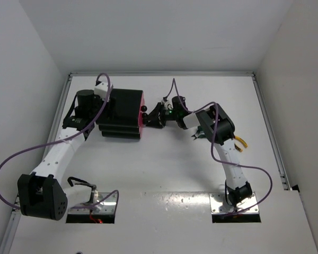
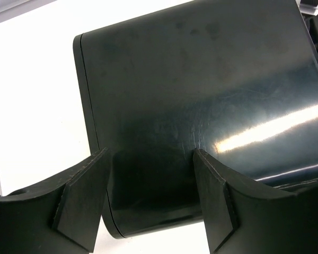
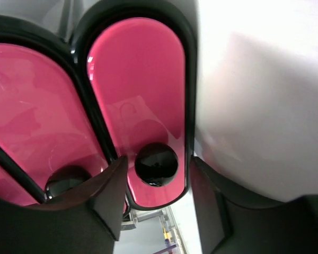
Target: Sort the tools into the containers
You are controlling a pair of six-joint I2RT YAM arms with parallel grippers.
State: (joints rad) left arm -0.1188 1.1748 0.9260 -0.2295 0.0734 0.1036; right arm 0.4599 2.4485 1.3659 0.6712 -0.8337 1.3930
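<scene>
The black drawer chest point(image 1: 121, 114) stands at the back left with its magenta-pink drawer fronts point(image 1: 141, 119) facing right. My left gripper point(image 1: 102, 112) is open at the chest's left end. In the left wrist view the glossy black chest point(image 2: 201, 79) fills the space between the left gripper's point(image 2: 151, 159) fingers point(image 2: 85, 196). My right gripper point(image 1: 155, 117) is at the fronts and open. One finger stands on each side of a round black knob point(image 3: 156, 164) on a pink drawer front point(image 3: 138, 79), with small gaps. Yellow-handled pliers point(image 1: 242, 143) lie by the right arm.
A second pink drawer front point(image 3: 32, 106) with its own knob point(image 3: 68, 181) sits beside the one at my jaws. The raised table rim point(image 1: 267, 121) runs along the right side. Purple cables point(image 1: 21, 153) loop off both arms.
</scene>
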